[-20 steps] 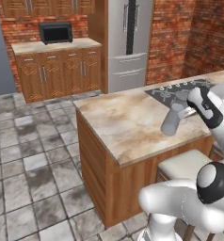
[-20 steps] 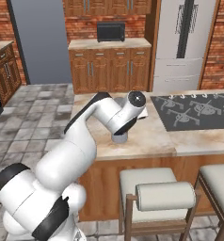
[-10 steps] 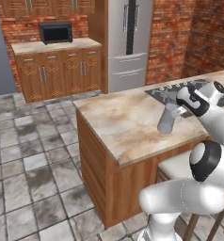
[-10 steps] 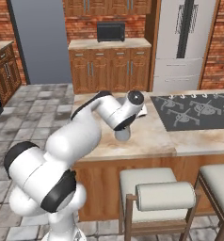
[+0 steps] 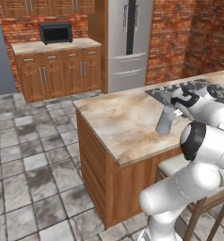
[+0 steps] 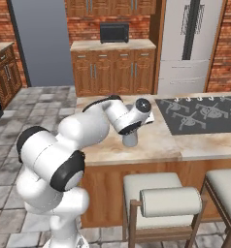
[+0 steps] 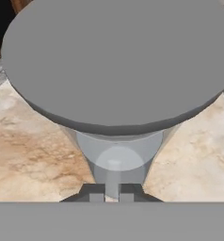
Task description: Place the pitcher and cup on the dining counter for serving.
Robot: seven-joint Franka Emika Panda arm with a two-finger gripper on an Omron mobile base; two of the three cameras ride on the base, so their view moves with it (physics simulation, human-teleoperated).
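Hand view: the pitcher is being seen from directly above its rounded top, its long axis running away from the gripper toward the counter top, so it is standing upright. The two dark fingertips are being held nearly together against a narrow part of the pitcher's near side; the gripper is clenched on the pitcher. Its surface is plain matte grey, smooth and cylindrical, and no label or writing is being shown on it.

In the left base view, the pitcher is being held upright over the dining counter, directly below the gripper, its base a little above the beige marbled stone. The counter's sides are panelled in wood. Just beyond the gripper, a black cooktop with grey burner grates is lying flush in the stone.

In the right base view, the pitcher is being partly hidden under the hand. Padded stools are standing well below the gripper, at the counter's near edge.
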